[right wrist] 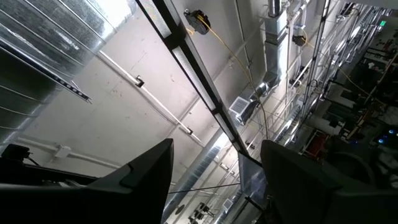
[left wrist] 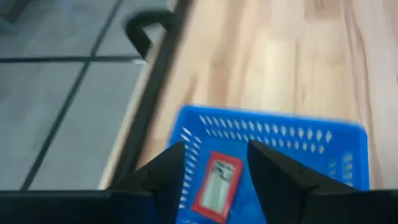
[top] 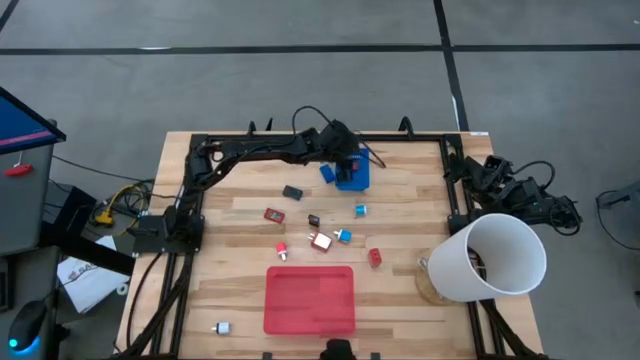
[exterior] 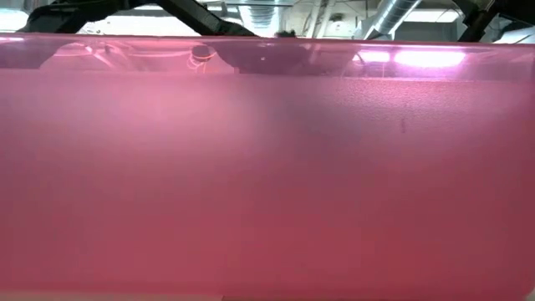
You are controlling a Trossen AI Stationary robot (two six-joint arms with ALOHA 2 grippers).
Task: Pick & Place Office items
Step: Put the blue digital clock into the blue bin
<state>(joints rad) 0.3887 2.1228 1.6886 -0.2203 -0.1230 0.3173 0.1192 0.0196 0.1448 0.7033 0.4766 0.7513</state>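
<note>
The left jaws [left wrist: 214, 177] stand spread above the small blue perforated bin [left wrist: 292, 140], and a red-framed item with a silvery face [left wrist: 216, 185] lies in the bin between the two fingers, which do not touch it. In the high view the left gripper [top: 340, 150] reaches across the far side of the desk [top: 240, 240] to that bin [top: 354, 178], which sits near the far edge.

The other office items lie scattered on the desk between the bin and the flat red tray [top: 309, 299]: a black piece [top: 292, 192], a red one [top: 273, 214], a small dark one [top: 313, 220], a blue one [top: 360, 210], a red-and-white square [top: 321, 241] just beside another blue piece [top: 344, 236], a small red-and-white piece [top: 282, 250], a red block [top: 374, 257], and a silvery piece [top: 222, 327] near the front left corner, well apart from the rest.

The right arm [top: 510, 190] is folded at the right edge of the desk; its jaws [right wrist: 214, 177] are spread and empty, pointing at the ceiling. A large white cup [top: 490, 257] stands upright below it. The low view is filled by the tray's red wall [exterior: 267, 184].
</note>
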